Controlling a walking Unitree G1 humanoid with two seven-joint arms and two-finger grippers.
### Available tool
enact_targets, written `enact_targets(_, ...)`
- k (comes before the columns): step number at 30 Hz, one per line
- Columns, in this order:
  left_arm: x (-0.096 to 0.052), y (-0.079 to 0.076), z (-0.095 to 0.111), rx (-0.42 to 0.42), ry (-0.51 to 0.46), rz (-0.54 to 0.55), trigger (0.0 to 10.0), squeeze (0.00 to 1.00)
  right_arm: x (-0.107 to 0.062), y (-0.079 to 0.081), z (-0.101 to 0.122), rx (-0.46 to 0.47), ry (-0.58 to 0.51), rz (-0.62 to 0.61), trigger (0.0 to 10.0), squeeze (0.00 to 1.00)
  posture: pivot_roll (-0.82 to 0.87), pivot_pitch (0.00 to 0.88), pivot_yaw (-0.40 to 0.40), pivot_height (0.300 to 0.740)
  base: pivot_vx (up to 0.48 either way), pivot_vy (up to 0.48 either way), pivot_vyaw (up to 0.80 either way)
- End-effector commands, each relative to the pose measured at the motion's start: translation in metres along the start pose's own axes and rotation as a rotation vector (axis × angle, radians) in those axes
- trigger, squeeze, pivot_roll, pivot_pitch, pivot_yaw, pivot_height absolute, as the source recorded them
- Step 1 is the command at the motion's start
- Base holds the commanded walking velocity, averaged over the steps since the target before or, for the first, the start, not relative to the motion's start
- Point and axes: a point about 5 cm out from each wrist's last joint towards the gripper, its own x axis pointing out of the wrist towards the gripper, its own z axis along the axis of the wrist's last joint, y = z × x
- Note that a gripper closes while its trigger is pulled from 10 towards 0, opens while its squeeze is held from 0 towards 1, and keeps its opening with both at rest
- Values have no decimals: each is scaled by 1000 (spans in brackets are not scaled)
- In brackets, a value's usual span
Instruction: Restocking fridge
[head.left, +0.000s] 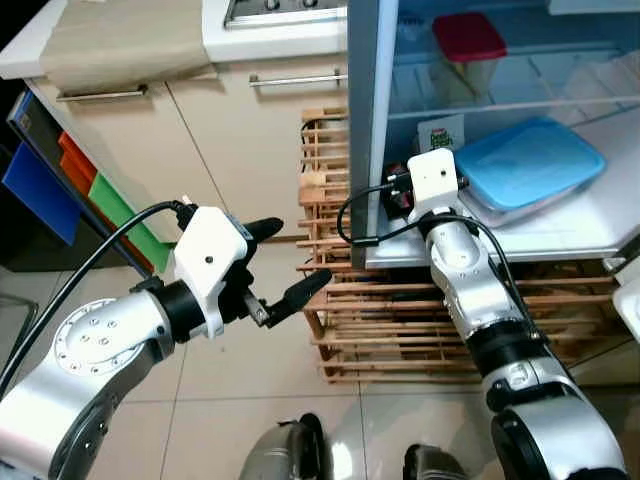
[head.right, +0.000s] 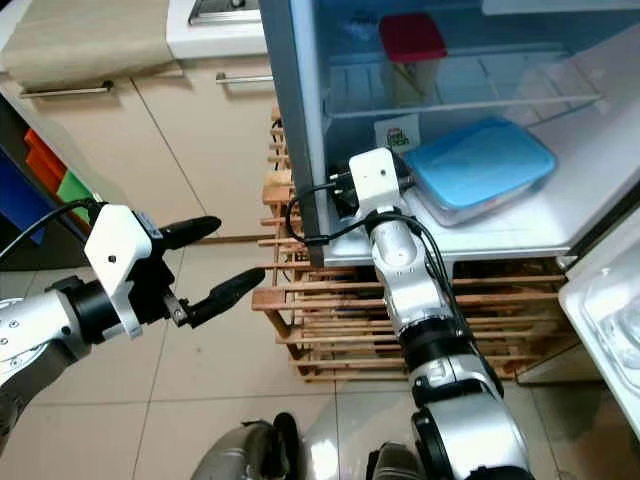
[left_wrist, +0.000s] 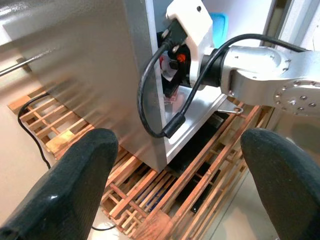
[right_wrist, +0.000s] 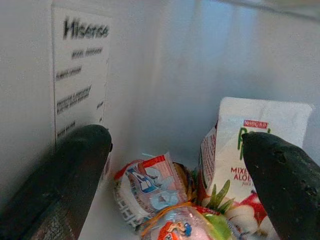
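The fridge stands open, and my right gripper (right_wrist: 175, 145) reaches onto the left end of its lower shelf (head.left: 560, 225). It is open. Just ahead of its fingers lie small snack packets (right_wrist: 147, 185) and a white juice carton (right_wrist: 252, 145), none of them gripped. A blue-lidded container (head.left: 525, 165) lies on the same shelf to the right. On the wire shelf above stands a red-lidded tub (head.left: 468, 38). My left gripper (head.left: 298, 253) hangs open and empty over the floor, left of the fridge.
The fridge's grey side wall (head.left: 362, 120) stands between my two arms. A wooden slatted rack (head.left: 330, 330) sits under and beside the fridge. Kitchen cabinets (head.left: 250, 150) line the back, coloured bins (head.left: 90, 180) the far left. The fridge door (head.right: 610, 300) juts out at right.
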Motion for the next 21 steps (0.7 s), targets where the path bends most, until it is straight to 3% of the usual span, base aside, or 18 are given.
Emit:
enact_targets(1, -5, -3, 0, -7, 21, -5, 10000, 0, 5, 6, 1, -71, -1, 62, 10000, 0, 160, 255, 148, 740, 0, 0, 0)
enact_targets(10, -10, -10, -3, -33, 49, -15, 10000, 0, 5, 1, -13, -173, 66, 121, 10000, 0, 162, 286, 149, 740, 0, 0, 0)
enact_targets(13, -12, -11, -3, -36, 66, -25, 10000, 0, 4, 1, -20, -260, 97, 158, 10000, 0, 180, 302, 167, 740, 0, 0, 0)
enact_targets(16, -15, -11, -2, -35, 74, -28, 10000, 0, 4, 0, -21, -290, 96, 174, 10000, 0, 189, 307, 175, 740, 0, 0, 0)
enact_targets(21, -19, -10, 0, -32, 98, -30, 10000, 0, 13, -18, -10, -344, 61, 115, 10000, 0, 206, 318, 193, 740, 0, 0, 0)
